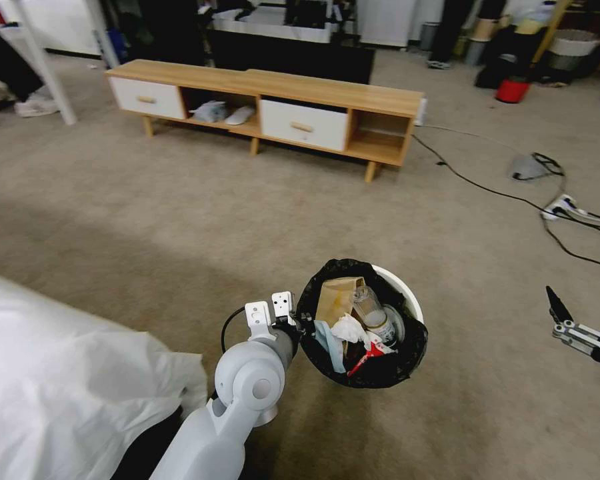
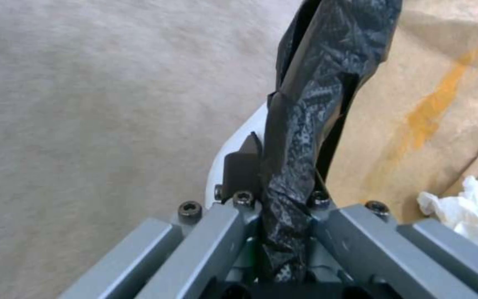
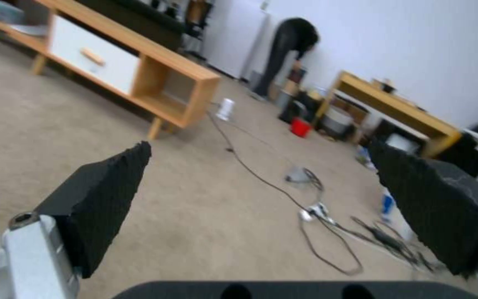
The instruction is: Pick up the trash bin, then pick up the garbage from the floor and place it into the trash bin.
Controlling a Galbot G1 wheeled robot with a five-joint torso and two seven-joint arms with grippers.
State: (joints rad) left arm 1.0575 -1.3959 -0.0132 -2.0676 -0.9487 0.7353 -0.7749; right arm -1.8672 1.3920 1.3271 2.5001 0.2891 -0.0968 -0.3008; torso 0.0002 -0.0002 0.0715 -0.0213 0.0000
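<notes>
The left gripper (image 1: 299, 325) is clamped on the bag-covered rim of the trash bin (image 1: 407, 297), at about 9 o'clock on the bin's round mouth as the head view shows it; the left wrist view shows its fingers pressed together on the black bag (image 2: 305, 124) with the white wall of the bin just outside them. The bin hangs upright from that grip above the floor (image 1: 180, 220), its mouth facing up. Inside lies the garbage: a crumpled brown paper bag (image 1: 337, 297), a clear bottle (image 1: 370, 308) lying aslant, white tissue (image 1: 350, 329) and a red-and-white scrap (image 1: 367, 357) toward 6 o'clock. The right gripper (image 1: 559, 319) hovers well apart from the bin at about 3 o'clock, its black pads (image 3: 103, 182) spread wide with nothing between them. The relation that matters, in my judgement, is that the open mouth lies at 9 o'clock from the right gripper, so it is the free arm for any drop into the bin, while the left must hold the rim level. No litter can be made out on the carpet near the robot. No brand, label or writing can be read on the bottle or the scraps.
</notes>
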